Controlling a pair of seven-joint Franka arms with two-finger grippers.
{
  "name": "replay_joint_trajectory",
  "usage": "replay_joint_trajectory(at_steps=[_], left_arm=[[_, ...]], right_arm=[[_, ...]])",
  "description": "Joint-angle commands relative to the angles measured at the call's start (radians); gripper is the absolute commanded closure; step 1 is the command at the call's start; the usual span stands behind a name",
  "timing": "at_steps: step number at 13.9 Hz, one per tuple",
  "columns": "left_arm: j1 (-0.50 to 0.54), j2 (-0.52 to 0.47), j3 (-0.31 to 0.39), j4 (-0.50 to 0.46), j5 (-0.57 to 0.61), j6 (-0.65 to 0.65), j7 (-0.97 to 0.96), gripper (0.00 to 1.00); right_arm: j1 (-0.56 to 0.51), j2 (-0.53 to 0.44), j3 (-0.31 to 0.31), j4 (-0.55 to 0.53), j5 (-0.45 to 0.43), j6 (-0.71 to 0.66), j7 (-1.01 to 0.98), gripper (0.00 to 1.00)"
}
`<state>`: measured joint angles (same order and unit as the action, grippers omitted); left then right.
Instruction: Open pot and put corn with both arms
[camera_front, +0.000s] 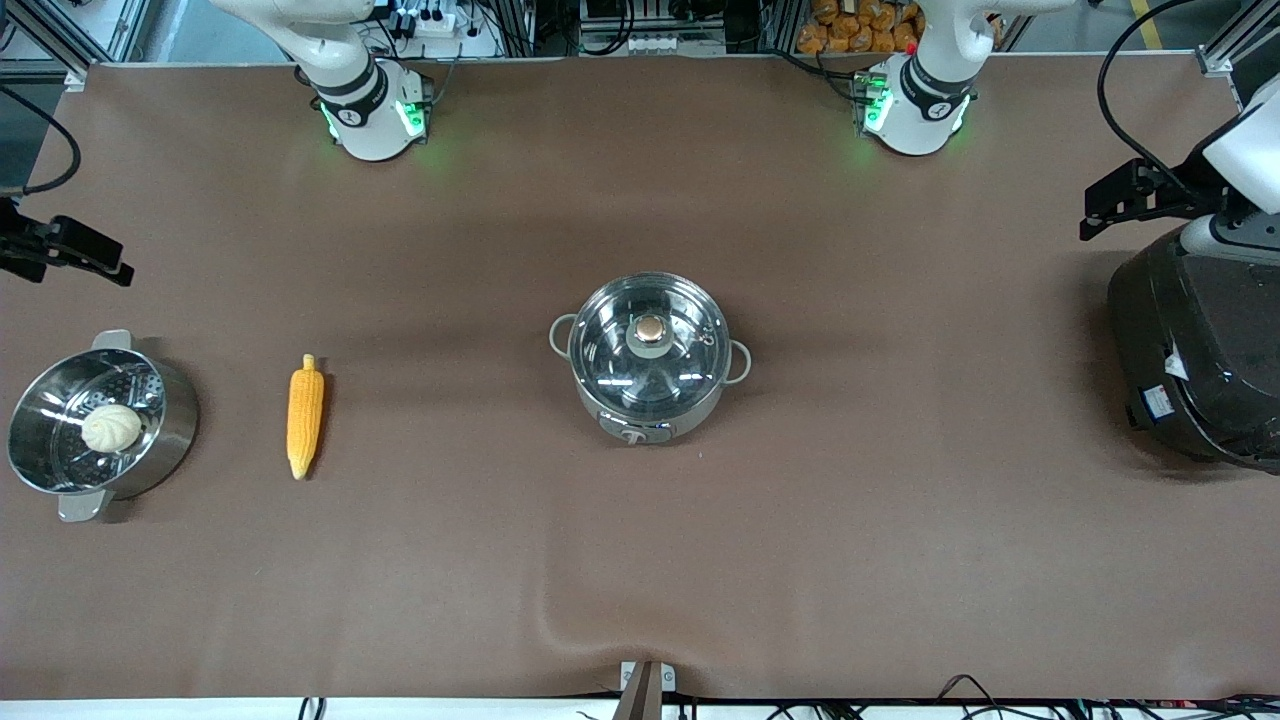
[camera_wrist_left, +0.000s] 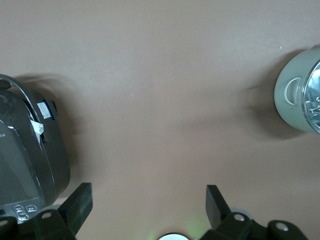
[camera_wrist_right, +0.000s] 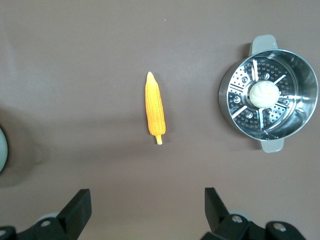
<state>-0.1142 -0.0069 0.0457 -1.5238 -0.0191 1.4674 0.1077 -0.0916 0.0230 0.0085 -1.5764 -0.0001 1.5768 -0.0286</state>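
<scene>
Pot: the round steel pot (camera_front: 648, 360) stands at the middle of the table, its front control knob at 6 o'clock, facing the front camera, and its grey loop handles at 3 and 9 o'clock.
Lid: the clear glass lid (camera_front: 648, 350) sits shut on the pot, its copper-coloured knob (camera_front: 650, 330) at the centre.
Corn: the yellow-orange corn cob (camera_front: 304, 414) lies flat on the table at the pot's 9 o'clock, well apart from it, toward the right arm's end; its length runs 12 to 6 o'clock, pointed tip at 6, nearer the front camera.
Steamer pot: the open steel steamer pot (camera_front: 170, 425) stands at 9 o'clock of the corn, near the table edge, flat handles at 12 and 6 o'clock.
Bun: a white bun (camera_front: 111, 427) rests on the perforated insert inside the steamer pot.
Black cooker: the large black cooker (camera_front: 1195, 350) stands at the pot's 3 o'clock, at the left arm's end of the table.
Left gripper: the left gripper (camera_wrist_left: 149, 205) hangs in the air over bare table between cooker and pot, fingers spread wide, holding nothing.
Right gripper: the right gripper (camera_wrist_right: 148, 207) hangs in the air over the table by the corn, fingers spread wide, holding nothing.
Table: brown cloth covers the table (camera_front: 900, 560).
</scene>
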Motion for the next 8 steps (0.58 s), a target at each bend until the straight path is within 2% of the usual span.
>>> replay_joint_trajectory(at_steps=[1,3,6,8], left_arm=[[0.005,0.012,0.0,0.028,0.022,-0.015,0.01,0.0],[0.005,0.022,0.005,0.028,0.022,-0.015,0.01,0.0],[0.024,0.07,0.005,0.03,0.013,-0.013,0.0,0.0],[0.004,0.111,-0.004,0.033,0.013,0.025,-0.011,0.0]], right_arm=[[0.0,-0.021,0.008,-0.097,0.014,0.089,0.012,0.0],[0.0,-0.02,0.008,-0.145,0.014,0.149,0.012,0.0],[0.006,-0.003,0.008,-0.278,0.015,0.335,0.012,0.0],[0.021,0.032,0.008,-0.316,0.029,0.419,0.012,0.0]])
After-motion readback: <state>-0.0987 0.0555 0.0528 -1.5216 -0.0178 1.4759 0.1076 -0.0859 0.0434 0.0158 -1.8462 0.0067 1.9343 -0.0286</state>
